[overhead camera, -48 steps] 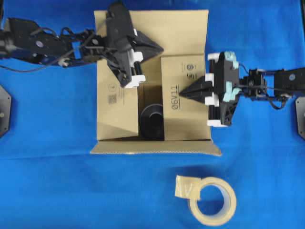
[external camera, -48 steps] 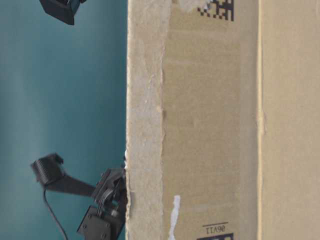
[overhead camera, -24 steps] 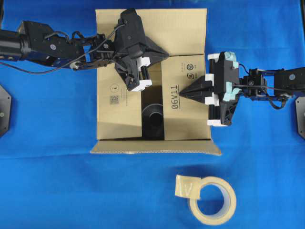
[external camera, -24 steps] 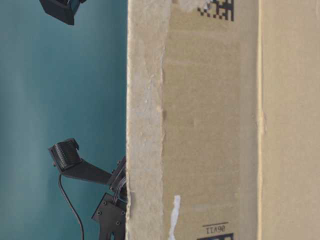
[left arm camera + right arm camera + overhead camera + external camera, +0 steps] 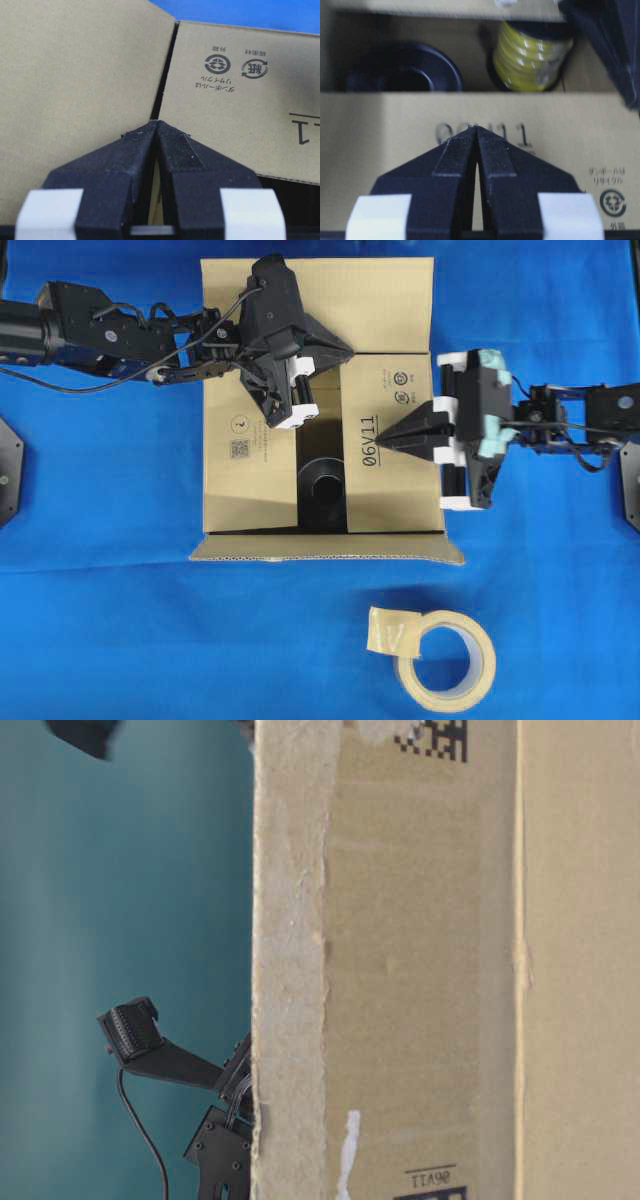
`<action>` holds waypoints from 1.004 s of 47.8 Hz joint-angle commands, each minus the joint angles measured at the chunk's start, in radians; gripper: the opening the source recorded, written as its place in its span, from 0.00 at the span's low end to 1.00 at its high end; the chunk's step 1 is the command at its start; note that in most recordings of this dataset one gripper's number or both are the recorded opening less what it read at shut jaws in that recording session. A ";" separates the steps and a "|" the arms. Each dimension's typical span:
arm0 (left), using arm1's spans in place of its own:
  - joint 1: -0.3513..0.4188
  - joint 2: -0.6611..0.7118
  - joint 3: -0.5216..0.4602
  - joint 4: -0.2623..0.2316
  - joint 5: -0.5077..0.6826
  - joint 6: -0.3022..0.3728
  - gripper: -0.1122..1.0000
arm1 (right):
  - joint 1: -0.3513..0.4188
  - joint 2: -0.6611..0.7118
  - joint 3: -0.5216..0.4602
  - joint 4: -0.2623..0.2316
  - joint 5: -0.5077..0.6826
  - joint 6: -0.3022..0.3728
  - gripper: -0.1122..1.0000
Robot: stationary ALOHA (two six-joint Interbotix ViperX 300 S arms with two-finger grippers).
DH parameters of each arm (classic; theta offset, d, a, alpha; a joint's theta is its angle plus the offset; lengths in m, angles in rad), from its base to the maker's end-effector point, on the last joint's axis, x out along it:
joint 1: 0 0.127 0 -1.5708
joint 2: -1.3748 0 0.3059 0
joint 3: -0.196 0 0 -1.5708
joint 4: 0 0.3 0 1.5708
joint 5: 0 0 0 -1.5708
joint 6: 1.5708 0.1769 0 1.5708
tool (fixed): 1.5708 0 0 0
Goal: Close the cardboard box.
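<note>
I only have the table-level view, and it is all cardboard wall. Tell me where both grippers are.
Observer: Overhead, the left gripper is over the far part of the cardboard box, and the right gripper points at the right flap by the 06V11 print. Both are shut.
Operator: Report whether the top is closed.
Observer: Not yet. There is a dark gap between the left flap and the right flap.
Operator: Say what is inside.
Observer: A black spool shows through the gap. The right wrist view adds a yellow spool beside it.
</note>
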 commanded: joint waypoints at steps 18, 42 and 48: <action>0.006 -0.017 0.005 0.000 -0.003 0.002 0.11 | 0.216 -0.313 0.054 0.002 -0.038 0.002 0.10; 0.006 -0.018 0.011 -0.002 -0.003 0.002 0.11 | 0.466 -0.232 0.092 -0.003 -0.078 -0.003 0.10; 0.006 -0.018 0.011 0.000 -0.005 0.002 0.11 | 0.486 -0.181 0.115 0.002 -0.117 -0.002 0.10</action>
